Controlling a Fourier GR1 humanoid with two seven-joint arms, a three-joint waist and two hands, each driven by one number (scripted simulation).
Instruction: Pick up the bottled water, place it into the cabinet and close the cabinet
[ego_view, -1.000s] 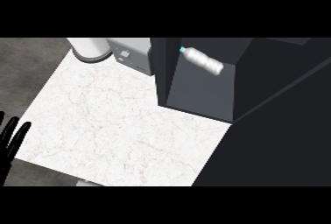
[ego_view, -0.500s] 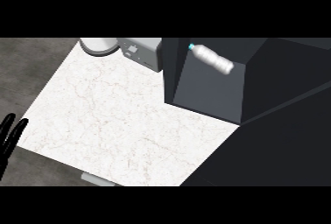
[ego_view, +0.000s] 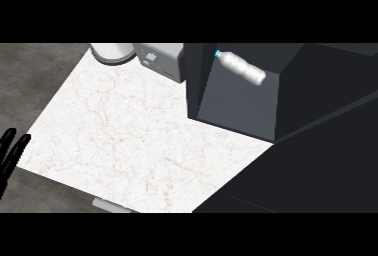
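- Your bottled water (ego_view: 242, 67) lies on its side inside the dark cabinet (ego_view: 244, 105), near its upper edge, teal cap toward the left.
- Your left hand (ego_view: 10, 152) shows at the view's left edge, fingers straight and apart, holding nothing, beside the white marble table (ego_view: 140, 140).
- Your right hand is out of view.
- A grey canister (ego_view: 112, 52) and a grey appliance (ego_view: 164, 59) sit at the table's far edge.

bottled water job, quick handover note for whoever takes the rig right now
Left hand: open, fingers straight, resting at the view's left edge, holding nothing.
Right hand: not in view.
Bottled water: lying tilted in the top of the dark cabinet, no hand on it.
Done: bottle appears placed in the cabinet.
Left: closing the cabinet; its door state is hard to judge from here.
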